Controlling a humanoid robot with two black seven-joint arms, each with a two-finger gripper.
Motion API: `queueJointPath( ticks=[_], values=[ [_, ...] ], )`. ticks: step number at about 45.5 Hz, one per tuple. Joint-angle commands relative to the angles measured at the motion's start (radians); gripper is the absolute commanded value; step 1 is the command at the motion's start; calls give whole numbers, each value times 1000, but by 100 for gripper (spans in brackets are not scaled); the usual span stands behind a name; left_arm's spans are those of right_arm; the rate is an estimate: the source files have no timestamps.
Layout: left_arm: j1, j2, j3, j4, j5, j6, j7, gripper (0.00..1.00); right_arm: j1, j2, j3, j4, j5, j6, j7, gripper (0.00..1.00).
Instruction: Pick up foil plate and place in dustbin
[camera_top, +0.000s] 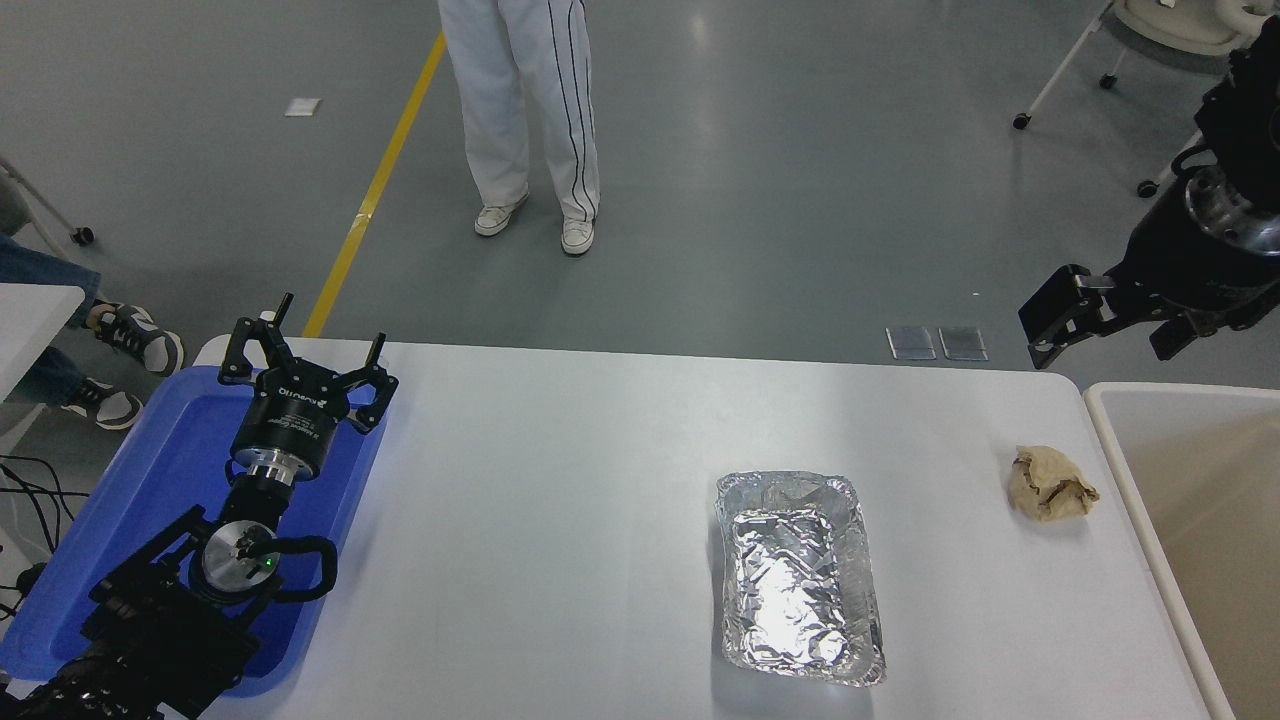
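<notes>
Foil plate, shiny crinkled silver tray, sits lower centre; off-white dustbin cut off at right. Right gripper fingers hard to read, left gripper fingers spread.

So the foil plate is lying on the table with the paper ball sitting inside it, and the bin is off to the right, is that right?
Not quite. The head view shows the paper ball on the table, apart from the foil plate and to its right. The plate does lie on the table, with the bin at the right.
</notes>
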Motion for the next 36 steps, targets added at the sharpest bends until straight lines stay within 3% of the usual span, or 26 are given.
queueJointPath(
  ticks=[1,36],
  values=[
    [0,0,5,0,2,0,0,100,-7,-1,2,0,0,0,0,100],
    [0,0,2,0,0,0,0,100,31,11,-1,-4,0,0,0,100]
  ],
)
